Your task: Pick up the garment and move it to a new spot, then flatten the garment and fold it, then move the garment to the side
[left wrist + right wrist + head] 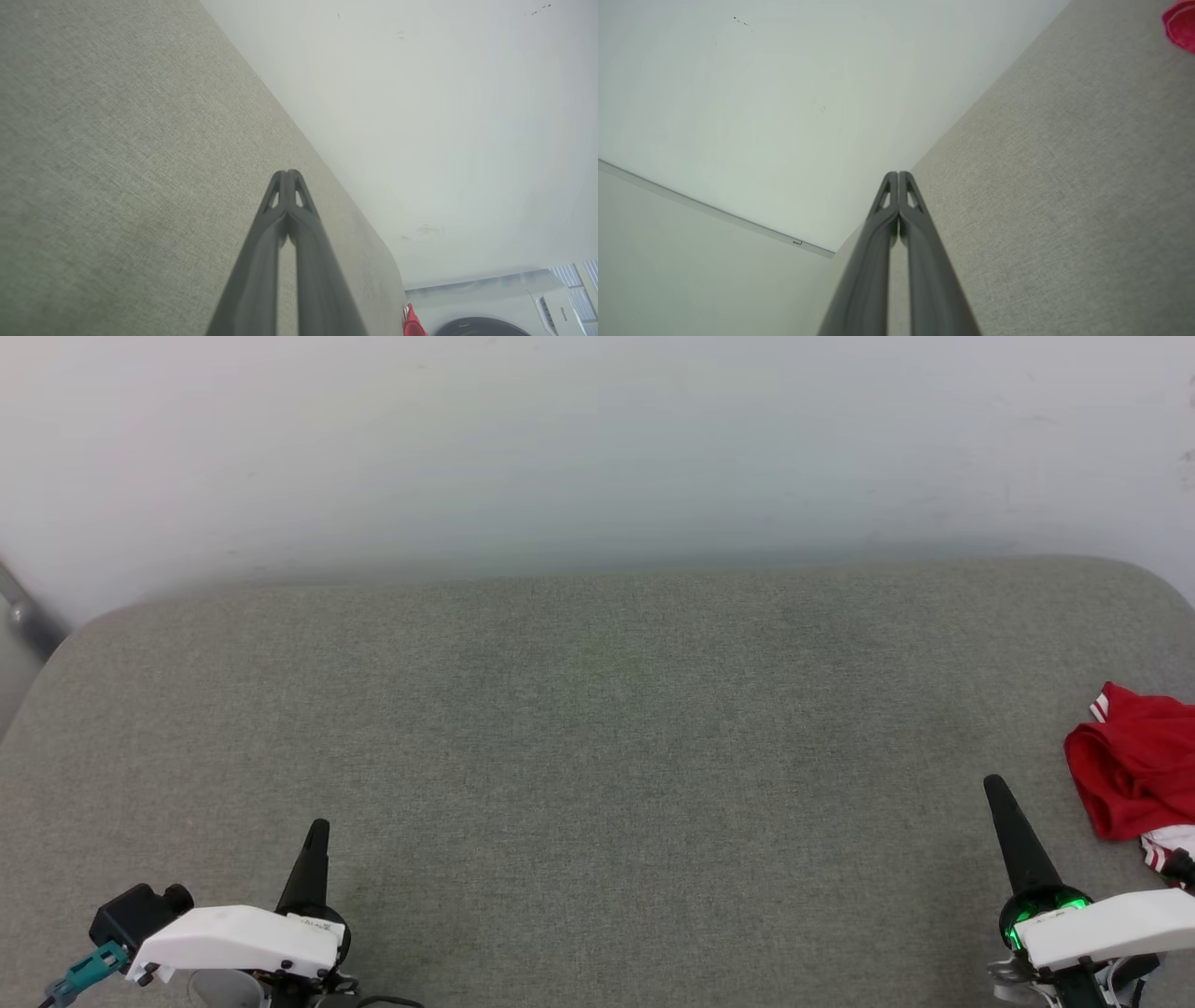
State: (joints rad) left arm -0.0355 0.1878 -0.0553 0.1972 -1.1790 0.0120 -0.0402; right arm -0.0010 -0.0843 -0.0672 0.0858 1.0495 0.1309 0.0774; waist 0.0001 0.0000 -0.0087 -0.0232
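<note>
The left gripper (320,826) sits at about 8 o'clock in the head view. Its two dark fingers are pressed together into a single point that aims toward 12 o'clock. In the left wrist view the left gripper (288,173) has its tips meeting, with nothing caught between them, and it hangs over the grey woven cushion (117,163) without gripping it.

The right gripper (993,786) is at roughly 4 o'clock in the head view, leaning slightly toward 11 o'clock. It is closed in the same way. The right wrist view shows the right gripper (898,174) with its fingertips together and empty. Neither tip rests on the fabric; both float well above it.

The garment (1134,775), a red shirt with red-and-white striped trim, lies crumpled on the cushion (597,756) at the head view's 3 o'clock edge. It is partly cut off by the frame, and it is near the right gripper's tip but apart from it. A sliver of the garment (413,324) shows at 5 o'clock in the left wrist view, beside a white washing machine (495,298). A blurred red patch of the garment (1181,25) sits at 2 o'clock in the right wrist view.

A pale wall (597,448) runs behind the cushion at 12 o'clock.
</note>
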